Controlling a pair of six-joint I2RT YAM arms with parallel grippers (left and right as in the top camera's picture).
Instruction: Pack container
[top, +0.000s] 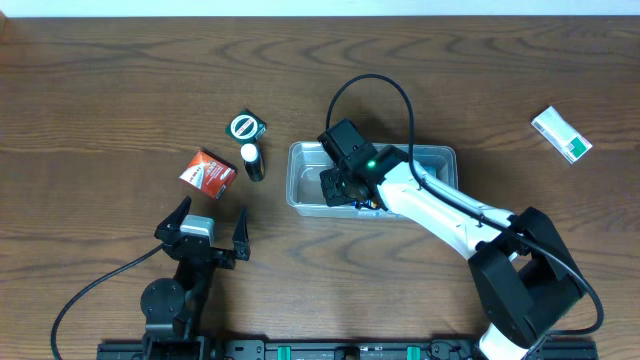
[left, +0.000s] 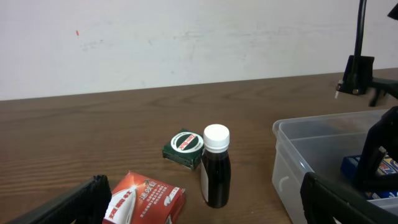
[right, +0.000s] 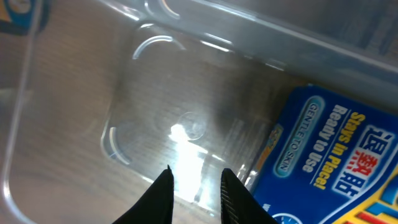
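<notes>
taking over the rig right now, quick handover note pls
Left gripper: open, empty, near the table's front edge, short of the loose items.
Right gripper: partly closed, empty, down inside the container over its bare floor.
Done: blue box lies in the container.
Left to pack: red box, dark bottle and green box, all left of the container; white-and-green box far to its right.

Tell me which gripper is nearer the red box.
Left. The left gripper, open, sits just short of the red box on the robot's side. The right gripper is down in the container, farther off to the box's right.
</notes>
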